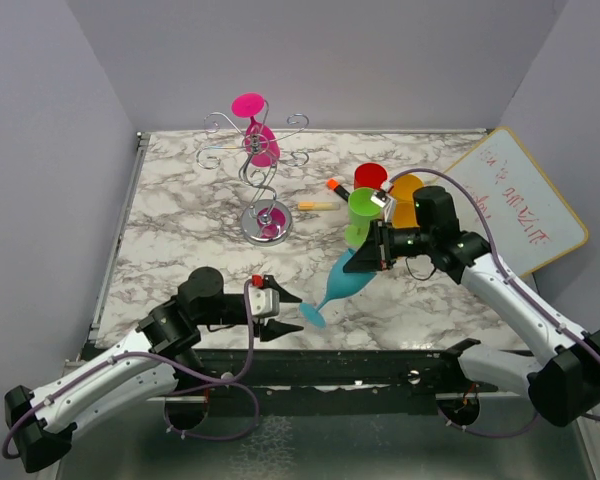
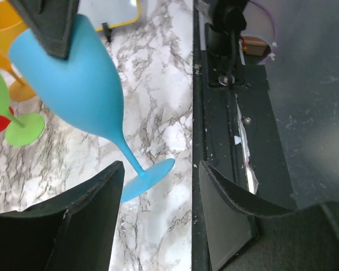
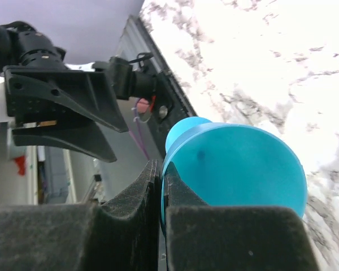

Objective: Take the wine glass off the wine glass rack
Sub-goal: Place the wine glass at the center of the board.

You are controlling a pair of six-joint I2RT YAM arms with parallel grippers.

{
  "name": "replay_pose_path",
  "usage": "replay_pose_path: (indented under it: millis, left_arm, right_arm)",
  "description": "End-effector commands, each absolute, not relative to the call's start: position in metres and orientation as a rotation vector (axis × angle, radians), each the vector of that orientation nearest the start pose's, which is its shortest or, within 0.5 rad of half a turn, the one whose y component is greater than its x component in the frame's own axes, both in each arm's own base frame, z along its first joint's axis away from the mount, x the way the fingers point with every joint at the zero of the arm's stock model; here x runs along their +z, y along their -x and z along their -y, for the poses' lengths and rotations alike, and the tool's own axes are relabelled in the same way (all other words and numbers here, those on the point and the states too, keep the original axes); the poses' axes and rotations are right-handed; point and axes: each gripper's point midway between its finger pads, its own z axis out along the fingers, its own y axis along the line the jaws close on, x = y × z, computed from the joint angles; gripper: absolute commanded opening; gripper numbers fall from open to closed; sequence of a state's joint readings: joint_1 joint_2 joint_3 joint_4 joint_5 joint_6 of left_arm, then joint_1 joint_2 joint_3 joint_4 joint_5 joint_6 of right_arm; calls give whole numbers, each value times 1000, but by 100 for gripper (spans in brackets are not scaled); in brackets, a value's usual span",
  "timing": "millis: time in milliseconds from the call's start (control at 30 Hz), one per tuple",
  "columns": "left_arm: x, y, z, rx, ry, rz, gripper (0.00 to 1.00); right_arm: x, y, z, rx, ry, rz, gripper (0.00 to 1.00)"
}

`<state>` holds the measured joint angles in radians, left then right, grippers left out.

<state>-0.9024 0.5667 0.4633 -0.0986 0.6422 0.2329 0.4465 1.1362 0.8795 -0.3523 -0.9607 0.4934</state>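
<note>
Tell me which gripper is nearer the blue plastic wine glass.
Right. The right gripper pinches the blue plastic wine glass at its bowl; the left gripper hangs open near its foot.

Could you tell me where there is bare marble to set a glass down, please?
Free: the marble left of the wine glass rack up to the table edge. Crowded: right of the rack, where green glass, red glass, orange glass, marker and the held blue wine glass cluster.
</note>
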Motion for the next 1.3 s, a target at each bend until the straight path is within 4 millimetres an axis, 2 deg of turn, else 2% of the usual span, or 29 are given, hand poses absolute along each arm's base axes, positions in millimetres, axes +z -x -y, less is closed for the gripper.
replay_pose_path:
  millis: [0, 133, 233, 367, 433, 567, 667, 800, 867, 1000, 1067, 1267]
  left_arm:
    - [204, -105, 256, -998, -1174, -1423, 56]
    - [200, -135, 245, -896, -956, -1569, 58]
    - [197, -153, 234, -824, -805, -1637, 54]
    - [186, -157, 223, -750, -814, -1639, 51]
    - [186, -157, 220, -729, -828, -1613, 54]
    - [201, -158, 216, -699, -840, -1541, 65]
    - [208, -160, 211, -685, -802, -1537, 84]
    - [206, -173, 200, -633, -683, -1599, 98]
    - [202, -185, 189, -593, -543, -1672, 99]
    - [195, -198, 174, -475, -479, -1742, 99]
    - [193, -206, 161, -403, -399, -1773, 99]
    - [198, -216, 134, -302, -251, -1768, 99]
  right_arm:
    - [234, -195, -245, 1325, 490, -2209, 1]
    - [232, -211, -230, 1144, 404, -2195, 1]
    - [238, -216, -223, 1076, 422, -2136, 1]
    - [252, -220, -215, 994, 459, -2043, 1]
    - [257, -222, -211, 960, 454, -2007, 1]
    - [257, -228, -205, 877, 466, -1997, 1]
    - [254, -239, -199, 758, 459, -2020, 1]
    - [254, -245, -210, 706, 508, -2014, 1]
    - [247, -246, -219, 658, 546, -2031, 1]
    - [223, -246, -231, 524, 615, -2100, 0]
    - [215, -253, -230, 448, 603, -2128, 1]
    - [208, -265, -231, 366, 576, -2149, 1]
